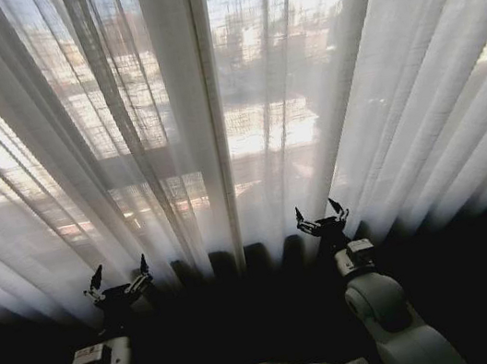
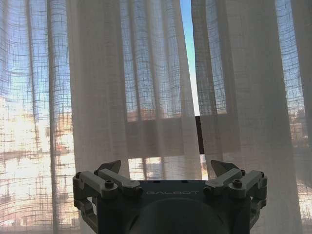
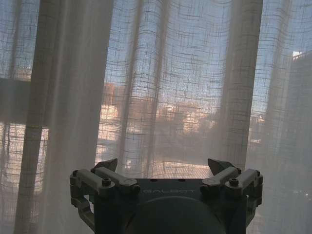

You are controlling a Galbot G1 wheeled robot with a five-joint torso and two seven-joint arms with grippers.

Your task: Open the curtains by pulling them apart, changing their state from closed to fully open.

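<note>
Open air lies between both spread hands, left hand (image 1: 120, 275) and right hand (image 1: 321, 215), and the curtains (image 1: 216, 130); a narrow slit (image 2: 187, 58) parts the panels ahead, pleated fabric walling everything else.

You are facing a big window in what looks like a lived-in room, a home or a flat, though you cannot tell for sure. Ahead of each hand hang the curtains (image 1: 212, 103), sheer, pleated and lit from behind. Through the weave you can make out dark window frame bars (image 2: 199, 134), sky and blurred buildings (image 3: 170, 112) outside.
</note>
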